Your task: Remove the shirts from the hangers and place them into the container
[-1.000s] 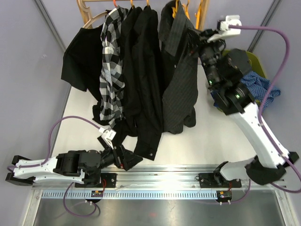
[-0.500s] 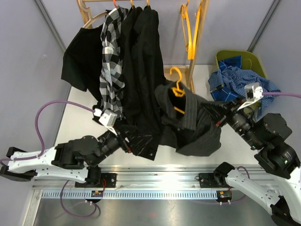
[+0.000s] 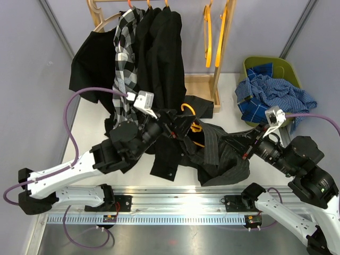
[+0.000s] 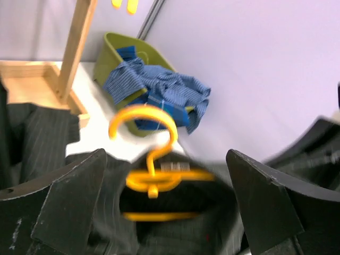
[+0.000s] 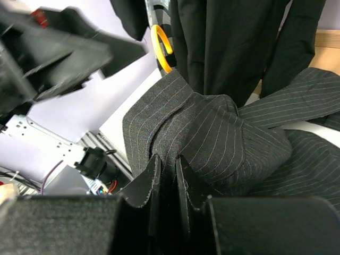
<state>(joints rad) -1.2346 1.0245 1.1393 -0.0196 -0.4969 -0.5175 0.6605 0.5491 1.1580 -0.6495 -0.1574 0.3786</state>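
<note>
top / step: pinstripe shirt (image 3: 223, 156) is held bunched above the table (image 3: 226, 114), its hanger (image 3: 187, 109) in the collar. I read this as the pull-the-hanger-out step.
top / right gripper (image 3: 245, 147): at the shirt's right side, cloth in its jaws.
top / left gripper (image 3: 178, 125): at the hook end of the hanger, holding nothing.
top / container (image 3: 265, 62): far right corner, blue shirts (image 3: 271, 95) piled in and spilling over the rim. Well apart from the pinstripe shirt.
top / rack (image 3: 222, 53): two bare hangers (image 3: 210, 34) on it, plus black and plaid shirts (image 3: 154, 53) not yet done.
left wrist / left fingers (image 4: 69, 202): spread wide, with the yellow hook framed between them. View is blurred, so I can't tell if either pad touches it.
right wrist / right fingers (image 5: 255, 223): pressed together on a fold of pinstripe cloth. Hook visible beyond the bunch.
next: I'd close the left on the hook or neck and draw it out of the collar while the right anchors the cloth.
risk: a hanger arm may snag in the shoulder or sleeve, so I'd pull along the collar opening.
</note>
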